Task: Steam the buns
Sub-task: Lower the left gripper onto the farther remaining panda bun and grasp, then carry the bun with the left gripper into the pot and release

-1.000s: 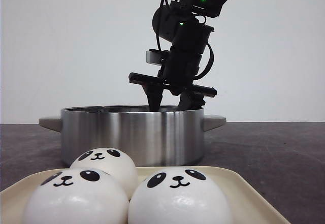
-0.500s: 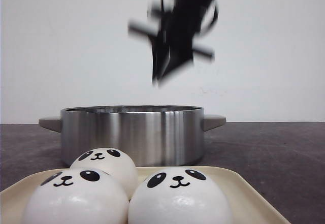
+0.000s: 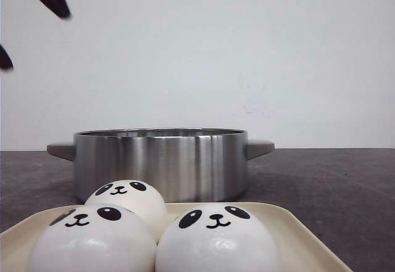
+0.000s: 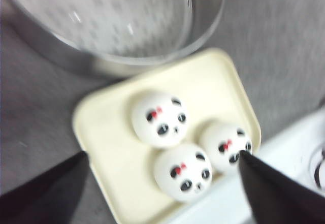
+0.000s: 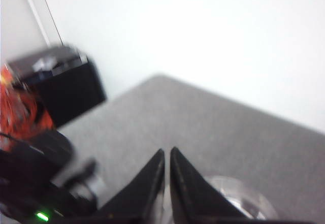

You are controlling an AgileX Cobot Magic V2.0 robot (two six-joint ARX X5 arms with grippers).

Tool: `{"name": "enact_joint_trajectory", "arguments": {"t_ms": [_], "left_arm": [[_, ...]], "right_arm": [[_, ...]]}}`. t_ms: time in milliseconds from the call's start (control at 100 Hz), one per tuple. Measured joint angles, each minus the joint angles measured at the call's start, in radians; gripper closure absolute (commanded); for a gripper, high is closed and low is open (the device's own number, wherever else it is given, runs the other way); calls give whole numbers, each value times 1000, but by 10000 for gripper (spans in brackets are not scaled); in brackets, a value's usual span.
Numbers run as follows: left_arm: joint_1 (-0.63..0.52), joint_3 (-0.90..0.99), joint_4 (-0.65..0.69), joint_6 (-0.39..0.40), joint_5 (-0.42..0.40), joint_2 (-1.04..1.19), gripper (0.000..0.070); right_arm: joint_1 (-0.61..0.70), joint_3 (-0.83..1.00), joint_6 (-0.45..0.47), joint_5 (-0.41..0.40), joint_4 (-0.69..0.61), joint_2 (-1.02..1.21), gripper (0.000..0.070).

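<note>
Three white panda-faced buns point(image 3: 126, 197) point(image 3: 92, 242) point(image 3: 216, 241) lie together on a cream tray point(image 3: 290, 229) in front of a steel pot point(image 3: 160, 164). A fourth bun does not show. The left wrist view looks down on the same buns point(image 4: 160, 118) point(image 4: 184, 172) point(image 4: 226, 145), the tray point(image 4: 106, 132) and the pot point(image 4: 203, 36), whose perforated floor is bare where visible. My left gripper point(image 4: 163, 154) is open wide and empty, high above the tray; its fingertips point(image 3: 58, 7) show at the front view's upper left. My right gripper point(image 5: 167, 153) is shut and empty, up in the air.
The dark grey table point(image 3: 333, 185) runs to a white wall. A white surface point(image 4: 299, 148) lies just beyond the tray's near edge. The right wrist view shows a black box point(image 5: 66, 89) by the wall and a black arm part with a green light point(image 5: 40, 216).
The arm whose gripper reached into the pot has risen and left the front view. Black fingertips have come in at the upper left. Pot, tray and buns have not moved.
</note>
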Motion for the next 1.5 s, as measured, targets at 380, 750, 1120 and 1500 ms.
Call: {"name": "enact_joint_trajectory", "arguments": {"t_ms": [380, 750, 1120, 1500], "left_arm": [[-227, 0, 85, -32, -147, 302, 22], [-227, 0, 207, -118, -175, 503, 29], [-227, 1, 251, -158, -177, 566, 480], [-227, 2, 227, -159, -158, 536, 696]], "right_arm": [[14, -1, 11, 185, -206, -75, 688], [16, -2, 13, 184, -209, -74, 688], [16, -2, 13, 184, -212, -75, 688], [16, -2, 13, 184, -230, -75, 688]]}}
